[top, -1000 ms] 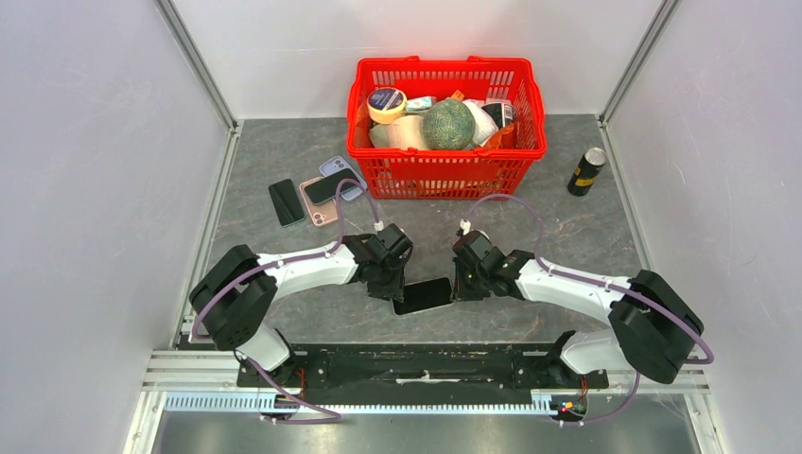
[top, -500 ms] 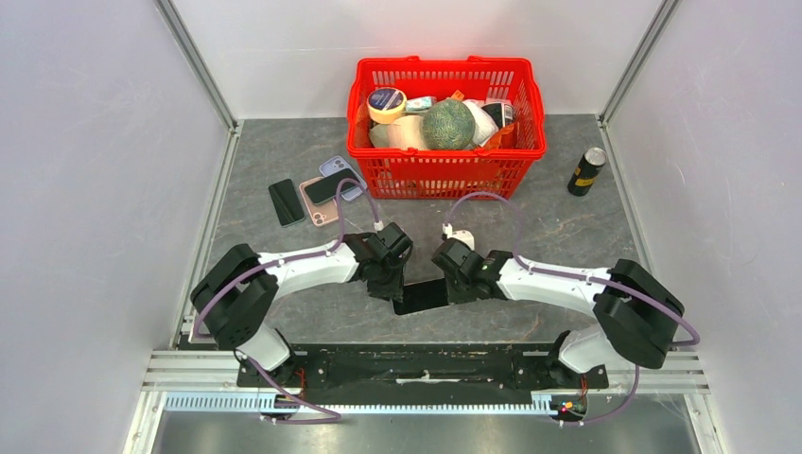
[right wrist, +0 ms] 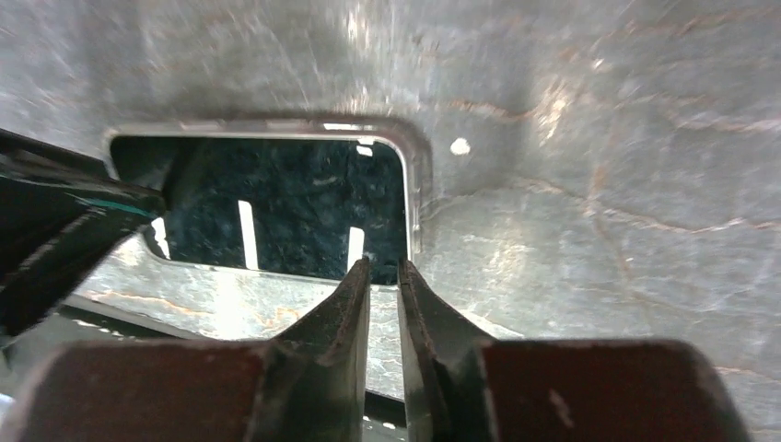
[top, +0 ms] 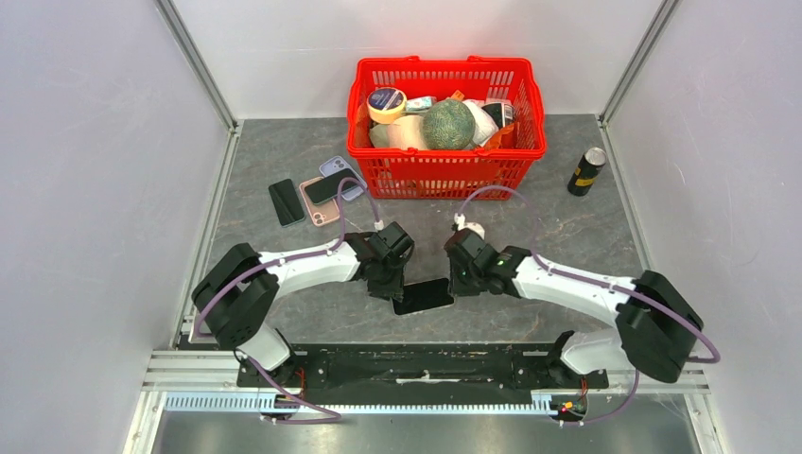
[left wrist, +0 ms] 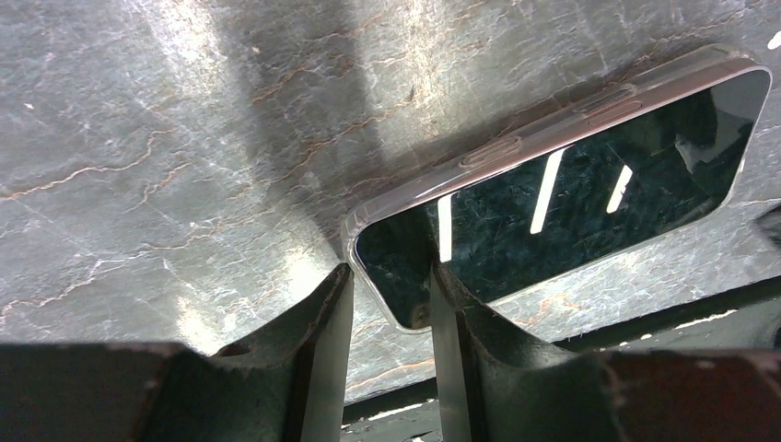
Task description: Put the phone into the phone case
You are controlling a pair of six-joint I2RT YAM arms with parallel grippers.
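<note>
Top external view: black-screened smartphone (top: 423, 296) flat and screen-up on the grey stone-patterned tabletop (top: 284, 142), close to the middle of its near edge, between the two grippers. Left wrist view: clear soft-plastic phone case (left wrist: 488, 158) fitted round the phone's rim, side-button bumps visible along one long edge. Left gripper (left wrist: 387, 276) with jaws partly apart, straddling one corner of the cased phone, one finger beside the case edge and the other over the glass; released rather than clamped. Right wrist view: right gripper (right wrist: 382, 267) at the phone's other end, jaws drawn almost together with only a thin slit between, grasping nothing, tips at the near long edge by a corner, contact not discernible. Red plastic shopping basket (top: 444, 175) filled with groceries against the far edge; black-and-yellow drinks can (top: 586, 171) upright near the far right corner; loose cluster of spare phones and cases (top: 317, 194) toward the far left corner.
</note>
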